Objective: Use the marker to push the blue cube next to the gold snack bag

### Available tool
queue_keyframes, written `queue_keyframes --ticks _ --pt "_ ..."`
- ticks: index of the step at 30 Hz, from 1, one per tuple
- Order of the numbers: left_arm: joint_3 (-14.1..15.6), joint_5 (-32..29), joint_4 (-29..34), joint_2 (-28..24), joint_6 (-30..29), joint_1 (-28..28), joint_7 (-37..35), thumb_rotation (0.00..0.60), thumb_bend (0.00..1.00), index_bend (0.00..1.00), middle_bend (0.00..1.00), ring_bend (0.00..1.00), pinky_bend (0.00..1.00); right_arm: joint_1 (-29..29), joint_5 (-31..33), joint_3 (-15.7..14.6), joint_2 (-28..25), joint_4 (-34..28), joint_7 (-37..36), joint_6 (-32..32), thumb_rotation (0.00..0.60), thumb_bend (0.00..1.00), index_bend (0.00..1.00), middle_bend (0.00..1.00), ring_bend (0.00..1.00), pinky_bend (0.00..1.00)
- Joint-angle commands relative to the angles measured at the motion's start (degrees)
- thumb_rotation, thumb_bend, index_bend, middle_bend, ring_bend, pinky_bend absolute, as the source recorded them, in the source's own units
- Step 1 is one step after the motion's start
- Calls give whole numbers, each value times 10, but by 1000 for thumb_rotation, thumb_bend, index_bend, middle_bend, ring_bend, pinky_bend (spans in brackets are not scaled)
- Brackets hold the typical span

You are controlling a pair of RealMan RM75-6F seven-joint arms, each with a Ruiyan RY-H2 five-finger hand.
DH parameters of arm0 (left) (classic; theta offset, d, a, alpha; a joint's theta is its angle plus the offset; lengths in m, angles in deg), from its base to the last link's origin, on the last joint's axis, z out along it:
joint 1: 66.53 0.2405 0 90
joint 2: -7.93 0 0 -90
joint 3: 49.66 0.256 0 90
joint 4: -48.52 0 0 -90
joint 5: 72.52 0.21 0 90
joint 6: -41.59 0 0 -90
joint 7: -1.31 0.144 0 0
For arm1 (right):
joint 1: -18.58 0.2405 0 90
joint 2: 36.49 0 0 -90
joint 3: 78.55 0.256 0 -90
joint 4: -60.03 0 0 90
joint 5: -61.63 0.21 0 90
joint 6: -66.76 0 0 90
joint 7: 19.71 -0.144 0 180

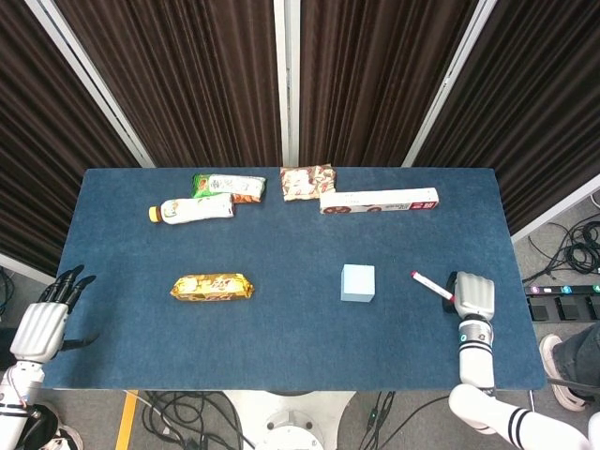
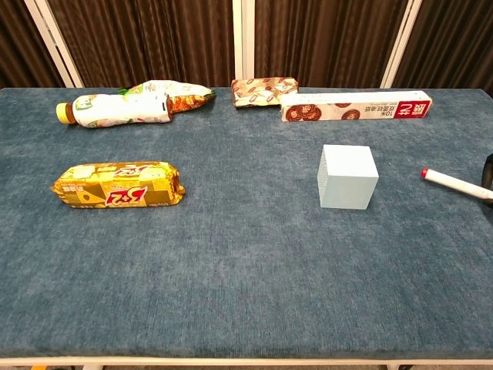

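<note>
The pale blue cube (image 1: pixel 357 282) (image 2: pixel 348 176) stands right of the table's middle. Far to its left lies the gold snack bag (image 1: pixel 212 287) (image 2: pixel 118 183). My right hand (image 1: pixel 472 295) is at the table's right side and holds a white marker (image 1: pixel 430 286) (image 2: pixel 456 183) with a red cap; the capped tip points left toward the cube, a gap away from it. In the chest view only a sliver of that hand shows at the right edge. My left hand (image 1: pixel 45 322) hangs off the table's left edge, fingers apart, holding nothing.
Along the far edge lie a white drink bottle (image 1: pixel 194 209) (image 2: pixel 115 109), a green snack pack (image 1: pixel 230 186), a brown patterned pouch (image 1: pixel 307 182) (image 2: pixel 264 90) and a long white box (image 1: pixel 379 201) (image 2: pixel 357 106). The blue table (image 1: pixel 281 337) has open cloth between cube and gold bag.
</note>
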Motion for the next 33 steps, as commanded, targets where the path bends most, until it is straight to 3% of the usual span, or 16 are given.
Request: queue_keyframes --ticks 1,7,17,23,33 --pt "0 0 0 0 0 0 0 600 16 171 103 31 176 -6 -20 -2 -11 -10 -14 -8 600 342 592 602 918 973" --pt "0 0 0 0 0 0 0 600 16 171 103 32 176 -10 -94 -19 -42 -10 -55 6 600 342 600 608 920 974" --pt "0 0 0 0 0 0 0 600 16 171 103 32 176 -2 -286 -75 -98 77 -202 71 600 327 606 614 919 974" --pt "0 0 0 0 0 0 0 600 16 171 103 32 176 8 -403 -108 -89 157 -300 65 600 312 614 619 908 974" --pt "0 0 0 0 0 0 0 600 16 171 103 32 176 25 -484 -131 -45 260 -351 50 600 290 614 620 895 974"
